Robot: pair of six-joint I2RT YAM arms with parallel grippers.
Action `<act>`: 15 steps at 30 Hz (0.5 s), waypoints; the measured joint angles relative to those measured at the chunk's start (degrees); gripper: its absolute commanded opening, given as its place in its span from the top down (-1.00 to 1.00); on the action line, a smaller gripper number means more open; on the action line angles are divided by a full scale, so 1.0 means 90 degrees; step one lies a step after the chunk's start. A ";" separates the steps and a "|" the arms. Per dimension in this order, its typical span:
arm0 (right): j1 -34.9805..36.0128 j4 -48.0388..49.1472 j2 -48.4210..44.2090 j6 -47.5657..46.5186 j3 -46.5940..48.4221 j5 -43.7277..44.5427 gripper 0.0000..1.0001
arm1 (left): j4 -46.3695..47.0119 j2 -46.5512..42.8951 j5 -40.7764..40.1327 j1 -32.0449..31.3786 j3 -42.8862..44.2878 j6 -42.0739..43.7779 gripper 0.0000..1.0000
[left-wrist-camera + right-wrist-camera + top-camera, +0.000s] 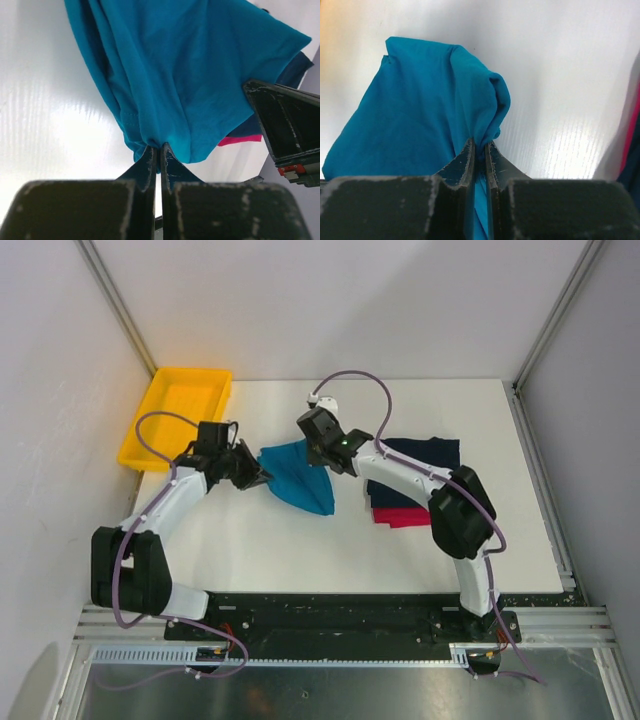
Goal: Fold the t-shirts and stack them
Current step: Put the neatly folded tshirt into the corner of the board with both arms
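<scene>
Left gripper (pixel 159 150): jaws pinched shut on a bunched edge of the teal shirt (pixel 300 480), with only a thin slit between the tips and cloth puckered right at them. Right gripper (pixel 480 148): jaws nearly closed, clamped on a fold of the same shirt, with cloth wedged between the fingers. Both grip it from opposite sides, the left on its left end and the right on its far right corner.

Teal shirt: mid worktop (pixel 300 550), strung between the two grippers, gathered and creased, not flat. It forms a rough triangle in the top view, with the low point toward the near edge. A hem with stitching shows by the left tips. Can't tell if the lower part touches the worktop.

Navy shirt (pixel 430 452): right of the teal one, lying flat and folded, partly hidden by the right arm. Pink shirt (pixel 395 517): same pile, with its edge sticking out on the near side of the navy; it looks to be under it. Yellow tray (pixel 140 453): far left corner, hanging over the worktop edge, well apart from the shirts.
</scene>
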 measured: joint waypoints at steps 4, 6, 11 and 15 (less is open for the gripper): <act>-0.0070 -0.0104 -0.0209 -0.0131 0.0007 0.0070 1.00 | -0.0041 0.0032 -0.0015 -0.0260 0.0352 -0.0121 1.00; -0.0163 -0.0134 -0.0340 -0.0202 0.0007 0.0083 1.00 | -0.0066 0.0100 -0.0024 -0.0430 0.0588 -0.0197 1.00; -0.0542 -0.0219 -0.0763 -0.0311 -0.0041 0.0090 1.00 | -0.0092 0.0413 -0.0095 -0.0923 0.1290 -0.0401 1.00; -0.0920 -0.0216 -0.1246 -0.0381 -0.0328 0.0121 1.00 | -0.0092 0.0782 -0.0189 -0.1309 0.1851 -0.0559 1.00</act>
